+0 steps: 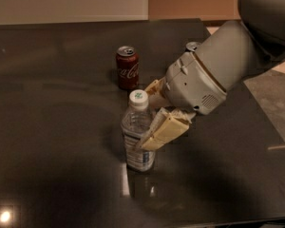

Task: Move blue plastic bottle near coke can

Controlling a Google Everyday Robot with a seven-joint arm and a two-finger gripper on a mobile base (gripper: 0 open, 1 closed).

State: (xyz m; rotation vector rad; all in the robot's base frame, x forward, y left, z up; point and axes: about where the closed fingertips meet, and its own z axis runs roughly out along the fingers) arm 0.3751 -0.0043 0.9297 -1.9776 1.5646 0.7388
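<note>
The blue plastic bottle (137, 137), clear with a white cap and a blue-and-white label, stands upright at the middle of the dark table (52, 127). My gripper (148, 118) is closing on it from the right. One cream finger (162, 131) crosses the bottle's front and the other finger (154, 87) shows behind its neck. The bottle's base is at or just above the table. The red coke can (127, 68) stands upright behind the bottle, a short gap away.
The silver top of another can (192, 45) shows behind my arm's grey wrist housing (204, 80). The table's right edge runs past a lighter floor (275, 94). A wall lies beyond the far edge.
</note>
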